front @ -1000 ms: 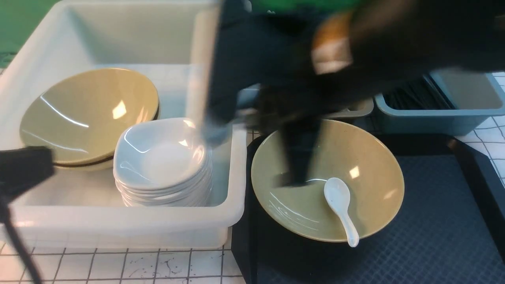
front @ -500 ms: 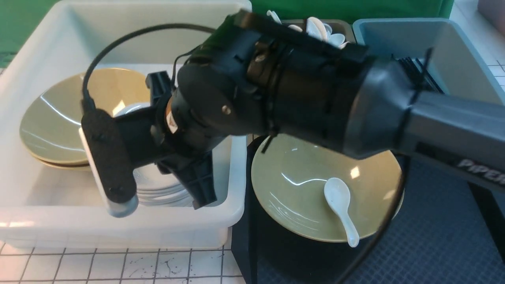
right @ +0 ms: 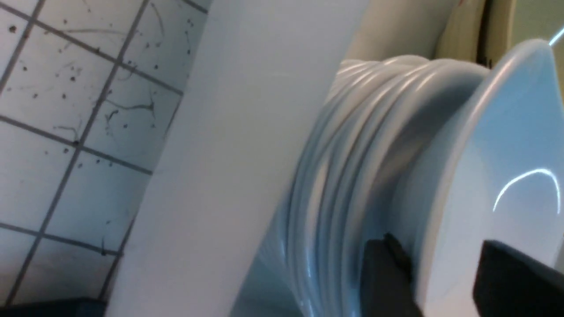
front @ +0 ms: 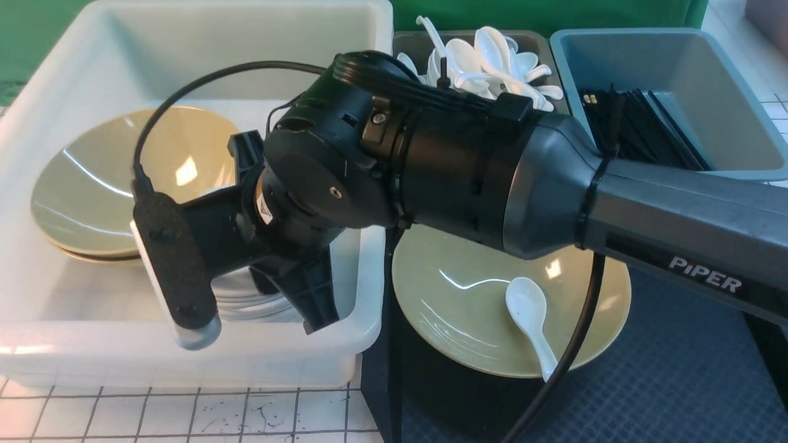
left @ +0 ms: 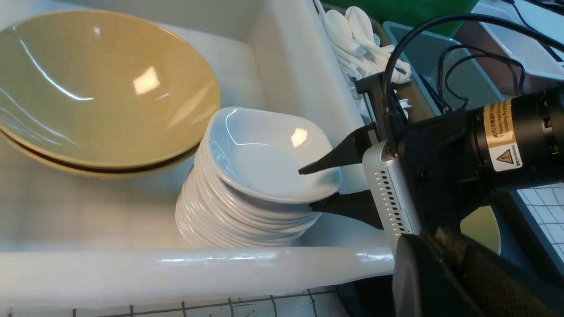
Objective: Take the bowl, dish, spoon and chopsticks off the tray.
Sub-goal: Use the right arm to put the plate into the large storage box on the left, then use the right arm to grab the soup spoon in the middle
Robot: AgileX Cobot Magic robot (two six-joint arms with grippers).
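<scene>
Reaches the right arm (front: 492, 178) across from the tray side and down into the white tub (front: 184, 363). Places the right gripper (left: 305, 188) at the top dish (left: 264, 154) of the white stack (left: 229, 220) inside the tub, beside the tub's wall nearest the tray. Holds the 2 fingers (left: 339, 154) parted, 1 above the dish's hollow and 1 below its rim, straddling the rim. Shows a gap on either side of that rim in the right wrist view, so grips nothing. Keeps the left gripper closed, out of the front view.

Finds the bowl (front: 468, 301) upright on the tray (front: 677, 369), at the tray's edge just beside the tub. Finds the spoon (front: 529, 314) inside that bowl, scoop up, handle resting toward the bowl's near rim. Finds black chopsticks (front: 646, 129) lying in the blue-grey bin (front: 708, 61) behind the tray, and a heap of white spoons (front: 486, 61) in the next bin. Finds 2 more olive bowls (front: 92, 184) stacked in the tub, touching the dish stack.
</scene>
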